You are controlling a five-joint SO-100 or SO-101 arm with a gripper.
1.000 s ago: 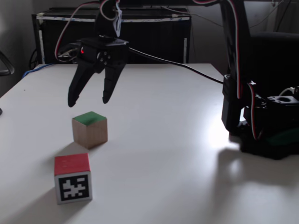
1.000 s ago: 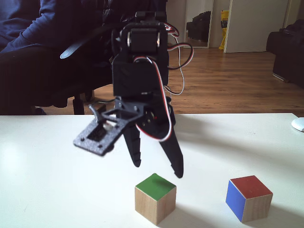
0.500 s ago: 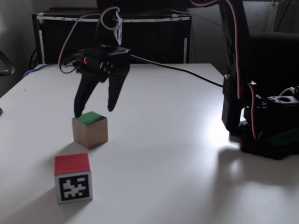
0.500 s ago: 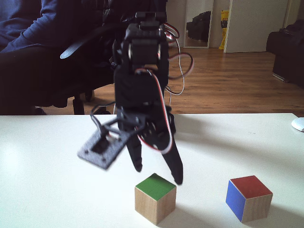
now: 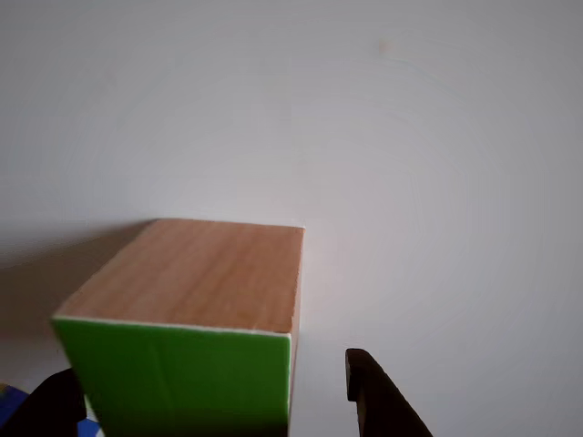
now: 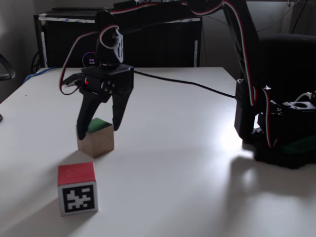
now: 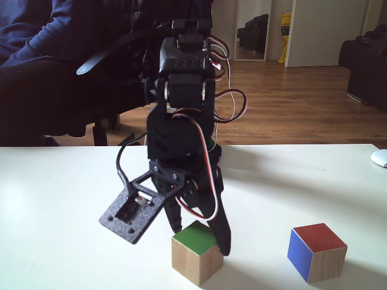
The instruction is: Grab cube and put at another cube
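The wooden cube (image 6: pixel 96 140) with its green top face (image 7: pixel 195 237) rests on the white table, close up in the other view (image 5: pixel 196 319). My gripper (image 6: pixel 97 130) is open and straddles the cube's top, one finger on each side (image 7: pixel 198 238). Two dark fingertips (image 5: pixel 378 401) flank the green face in the other view; contact with the wood is not clear. The smaller cube (image 6: pixel 77 188) shows a red top and a black-and-white marker face; it stands nearer the camera, apart from the wooden one. Its blue face shows at the right (image 7: pixel 315 252).
The arm's black base (image 6: pixel 281 133) stands at the table's right side, with a cable running across the back. A person in dark clothes sits on a chair (image 7: pixel 66 66) behind the table. A white object (image 7: pixel 380 158) lies at the right edge.
The gripper has come down from above the wooden cube until its open fingers sit around the cube's top. Neither cube has moved.
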